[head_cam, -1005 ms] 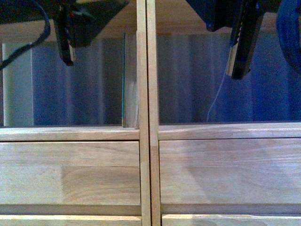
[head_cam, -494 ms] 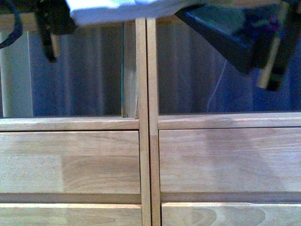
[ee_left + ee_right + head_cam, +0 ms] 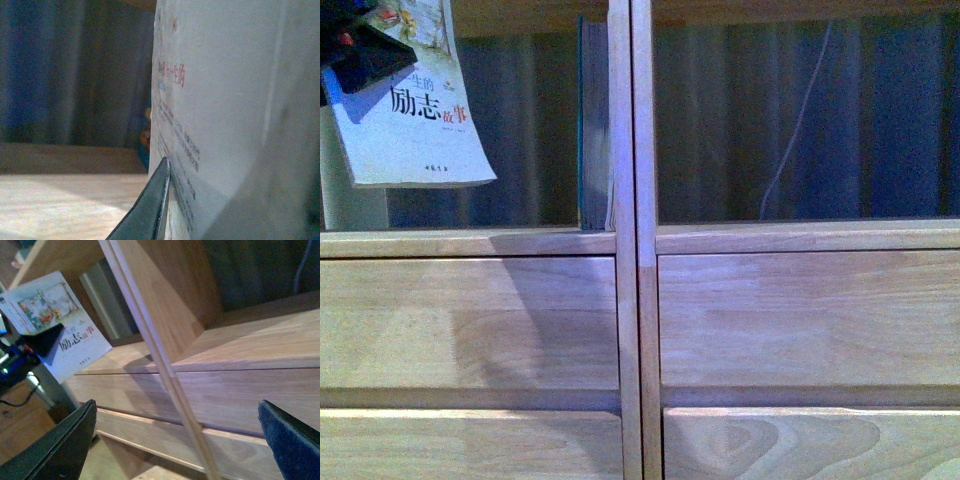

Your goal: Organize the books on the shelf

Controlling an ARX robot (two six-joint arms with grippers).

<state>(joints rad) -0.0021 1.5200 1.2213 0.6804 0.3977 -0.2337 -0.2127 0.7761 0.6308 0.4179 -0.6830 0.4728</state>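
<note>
The left jaws pinched the paperback (image 3: 420, 110); right jaws gaped empty. Upright entry beside the teal book (image 3: 588, 120) seemed best.

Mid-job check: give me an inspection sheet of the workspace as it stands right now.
Surface: shelf ledges bare wood; drawer fronts shut.
Job's things: teal book upright against the centre divider, left compartment; paperback held tilted above the ledge, not shelved.
Clutter: nothing seen.
End effectors: left end effector shut on paperback; right end effector open, empty.
Cables: thin white cable hangs behind right compartment.
Surroundings: pleated backdrop behind shelf.
</note>
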